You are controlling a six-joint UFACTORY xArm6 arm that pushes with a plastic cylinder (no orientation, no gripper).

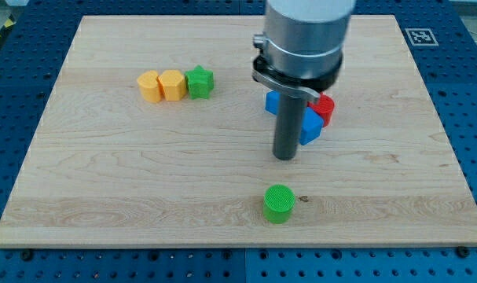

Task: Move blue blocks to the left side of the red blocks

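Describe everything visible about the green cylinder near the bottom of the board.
The green cylinder block is short and round, standing upright on its flat end, with a finely ridged top and a matte, plastic-looking surface. It sits alone on the light wooden board, near the view's bottom edge, touching no other block. A small dark spot marks the wood at its right. My tip is just above it in the view, clearly apart.

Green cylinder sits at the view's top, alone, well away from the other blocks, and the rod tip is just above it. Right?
Not quite. The camera view shows the green cylinder near the view's bottom edge of the board, not the top. The rest holds: it sits alone, well away from the other blocks, and my tip is just above it in the view.
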